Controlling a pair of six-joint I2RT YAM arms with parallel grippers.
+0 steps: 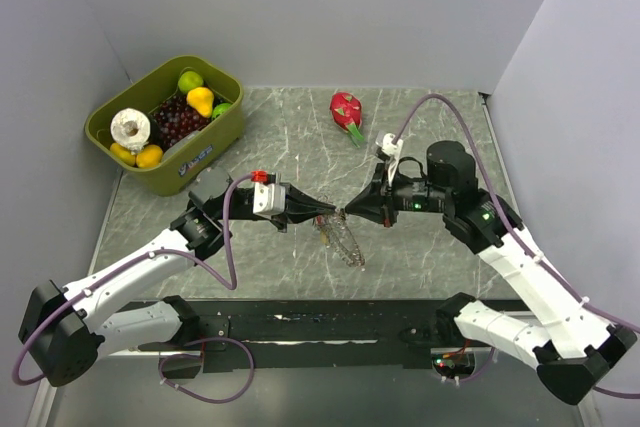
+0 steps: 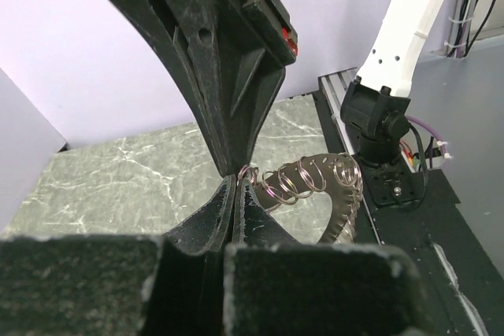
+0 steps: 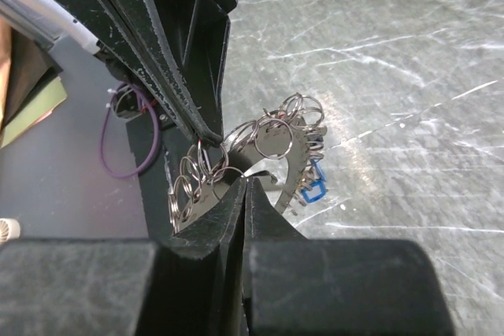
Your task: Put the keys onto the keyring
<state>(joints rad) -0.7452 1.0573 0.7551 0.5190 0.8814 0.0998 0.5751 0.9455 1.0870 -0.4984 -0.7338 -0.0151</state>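
Observation:
The keyring hangs between my two grippers, high above the marbled table. It is a grey hoop with many small wire loops along its rim, seen in the left wrist view and the right wrist view. My left gripper is shut on the hoop's rim. My right gripper faces it tip to tip and is also shut on the rim. One key with a blue head hangs on the hoop's far side. Other keys are hidden or too small to tell.
An olive bin with fruit stands at the back left. A red dragon fruit lies at the back centre. The black rail of the arm bases runs along the near edge.

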